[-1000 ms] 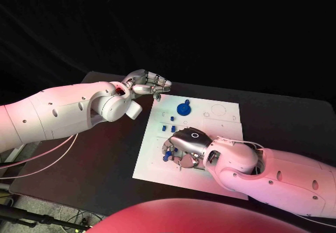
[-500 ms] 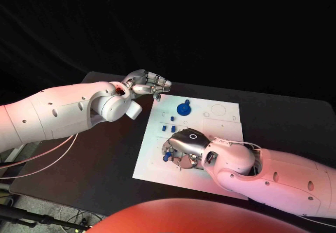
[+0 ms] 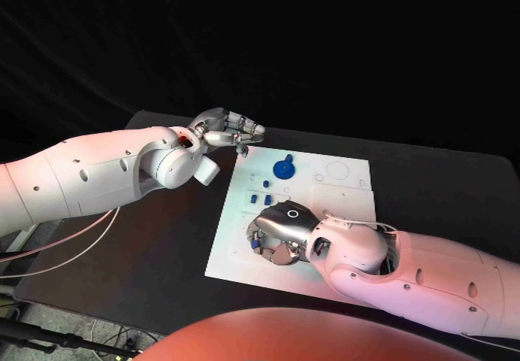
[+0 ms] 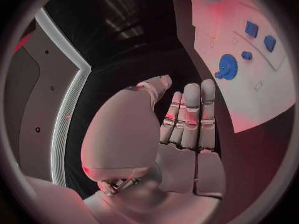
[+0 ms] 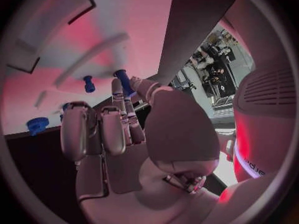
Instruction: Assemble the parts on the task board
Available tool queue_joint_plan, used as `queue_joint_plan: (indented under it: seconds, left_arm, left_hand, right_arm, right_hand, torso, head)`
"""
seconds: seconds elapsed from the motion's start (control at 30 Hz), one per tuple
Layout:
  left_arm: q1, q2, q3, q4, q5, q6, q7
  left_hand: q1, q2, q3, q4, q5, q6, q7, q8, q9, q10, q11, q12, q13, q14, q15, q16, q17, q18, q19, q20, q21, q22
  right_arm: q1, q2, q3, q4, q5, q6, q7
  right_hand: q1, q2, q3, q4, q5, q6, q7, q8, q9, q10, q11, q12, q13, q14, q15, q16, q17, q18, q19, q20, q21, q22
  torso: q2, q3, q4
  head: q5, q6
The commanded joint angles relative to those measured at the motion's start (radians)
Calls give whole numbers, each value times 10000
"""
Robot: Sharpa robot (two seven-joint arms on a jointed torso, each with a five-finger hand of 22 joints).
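The white task board (image 3: 331, 192) lies mid-table, with a blue gear (image 3: 284, 167) at its far side and three small blue pegs (image 3: 260, 199) below it. My right hand (image 3: 282, 232) rests low over the board's near-left part. In the right wrist view (image 5: 118, 134) its thumb and a fingertip pinch a blue peg (image 5: 122, 79); that peg (image 3: 255, 243) shows at the hand's left side. My left hand (image 3: 225, 128) hovers off the board's far-left corner, fingers curled together and holding nothing. The left wrist view shows this hand (image 4: 187, 119), the gear (image 4: 226, 66) and the board (image 4: 249, 99).
Shallow outlines and slots mark the board's far-right part (image 3: 341, 171). Bare black table (image 3: 162, 241) stretches to the board's left, under my left arm. In the right wrist view, another blue peg (image 5: 89, 83) stands on the board (image 5: 124, 20), and the gear (image 5: 36, 124) lies farther off.
My right hand has slid a little to the left and nearer over the board's near-left part. The left hand has stayed where it was.
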Motion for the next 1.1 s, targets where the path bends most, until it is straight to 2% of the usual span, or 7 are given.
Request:
queue_joint_plan:
  seconds: [0.03,0.4,0.57,0.7,0.8,0.9,1.1]
  left_arm:
    - [11,9,9,29,61,160,59]
    - [11,-5,9,18,61,200,34]
    - [10,-15,9,10,61,214,31]
    - [9,-22,8,7,61,235,29]
    - [8,-35,8,8,61,241,32]
    - [8,-63,8,15,61,249,48]
    - [8,-158,7,89,113,220,233]
  left_hand:
    - [61,-20,54,15,31,60,63,18,-16,-41,-8,34,-15,-48,-24,33,-9,142,-23,55,-15,14]
    - [61,-20,54,15,31,60,63,18,-16,-41,-8,34,-15,-48,-24,33,-9,142,-23,55,-15,14]
    - [57,-22,68,21,32,61,63,16,-20,-58,-7,46,-16,-55,-22,40,-20,142,-26,57,-13,16]
    - [57,-22,68,21,32,61,63,16,-20,-58,-7,46,-16,-55,-22,40,-20,142,-26,57,-13,16]
    - [57,-22,68,21,32,61,63,16,-20,-58,-7,46,-16,-55,-22,40,-20,142,-26,57,-13,16]
    - [57,-22,68,21,32,61,63,16,-20,-58,-7,46,-16,-55,-22,40,-20,142,-26,57,-13,16]
    - [48,-30,72,28,30,62,60,15,-23,-68,-7,56,-16,-67,-19,42,-30,141,-32,60,-15,17]
  right_arm:
    - [-20,-2,-9,3,-187,156,-82]
    - [-15,-432,-3,378,-284,-896,-16]
    - [78,-877,79,793,-224,-1678,129]
    - [313,-1509,179,1184,327,-2142,269]
    - [519,-2027,219,1383,1227,-2174,307]
    - [762,-2681,242,1532,2264,-1916,208]
    - [1085,-4170,235,1589,4103,-943,-309]
  right_hand:
    - [-136,-249,-204,53,18,-233,1,-157,-88,-191,47,-94,6,390,115,-54,-20,-60,-21,118,-111,1666]
    - [-160,-339,-564,103,-8,-964,-56,-614,-286,-672,-5,-10,30,365,83,-72,-72,-33,-45,134,-218,1649]
    - [-162,-327,-592,118,35,-963,-56,-619,-293,-652,-14,44,51,363,74,-81,-93,-35,-38,125,-210,1654]
    - [-159,-291,-686,183,137,-792,-77,-545,-284,-446,-57,323,170,373,34,-64,-70,-43,-11,86,-185,1673]
    - [-93,-247,-709,202,211,-539,-83,-417,-259,-154,-71,635,329,414,24,24,60,-80,73,72,-14,1743]
    - [-38,-254,-775,177,341,-369,57,-299,-238,205,-45,1010,561,454,43,119,191,-120,157,77,168,1818]
    - [-616,-330,-1575,656,714,-243,-226,194,-37,793,-333,2688,1991,573,-186,441,658,-250,438,-92,838,2083]
  torso:
    - [-7,-1,-2]
    - [-12,18,-7]
    - [-21,17,-30]
    - [-17,17,-14]
    - [-14,6,-12]
    - [-13,1,-29]
    - [-17,-2,-67]
  head:
    - [-12,2]
    - [-42,2]
    - [-88,2]
    - [-209,2]
    - [-294,2]
    - [-407,2]
    - [-805,77]
